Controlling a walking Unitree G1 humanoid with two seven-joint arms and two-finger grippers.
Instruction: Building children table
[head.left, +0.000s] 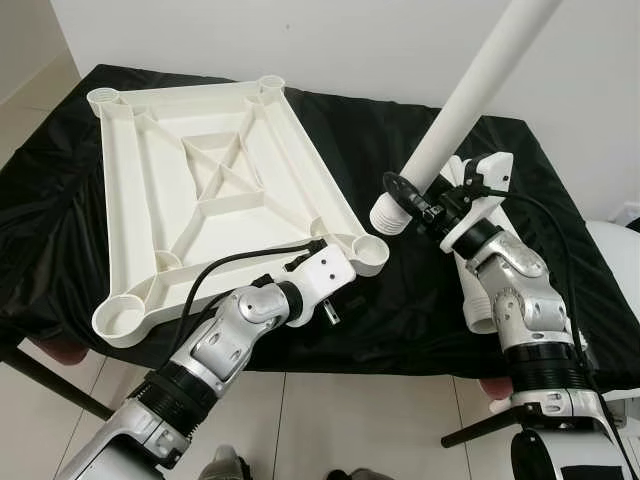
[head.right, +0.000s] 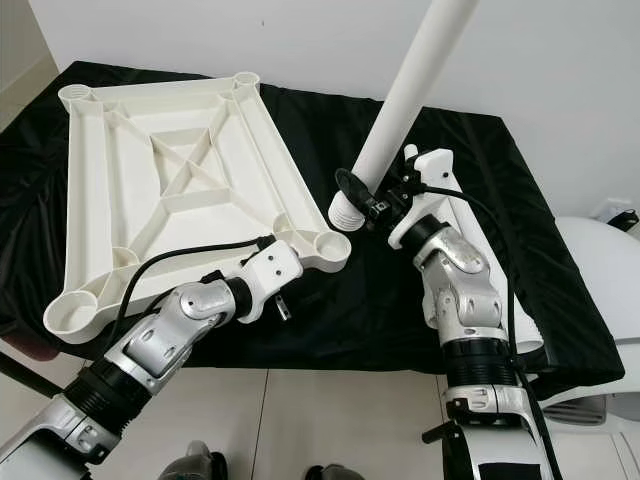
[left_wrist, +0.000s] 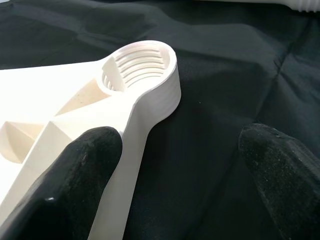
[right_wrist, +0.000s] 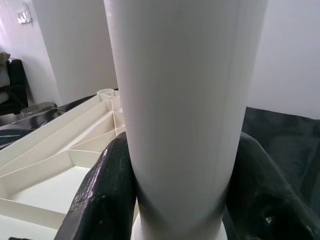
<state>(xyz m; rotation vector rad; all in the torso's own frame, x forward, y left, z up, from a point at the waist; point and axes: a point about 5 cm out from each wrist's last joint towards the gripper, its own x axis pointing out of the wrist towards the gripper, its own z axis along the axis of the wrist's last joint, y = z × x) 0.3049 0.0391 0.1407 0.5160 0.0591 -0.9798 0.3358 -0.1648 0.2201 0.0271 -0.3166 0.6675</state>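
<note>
The white plastic tabletop (head.left: 230, 225) lies upside down on a black-covered table (head.left: 420, 310), with a threaded socket at each corner. My left gripper (left_wrist: 185, 150) is open at the near right corner socket (left_wrist: 142, 62); one finger (left_wrist: 75, 175) rests against the tabletop's rim, the other (left_wrist: 285, 175) is over the black cloth. My right gripper (head.left: 425, 205) is shut on a long white leg tube (head.left: 460, 110), its fingers (right_wrist: 107, 195) clamping both sides. The leg is tilted, and its threaded end (head.left: 388, 218) hangs just above and to the right of that socket (head.left: 372, 250).
Another white leg (head.right: 525, 330) lies on the cloth behind my right forearm. A white wall stands close behind the table. A rounded white object (head.left: 615, 250) sits off the table's right side. The table's front edge is just beneath my arms, with tiled floor (head.left: 350, 420) below.
</note>
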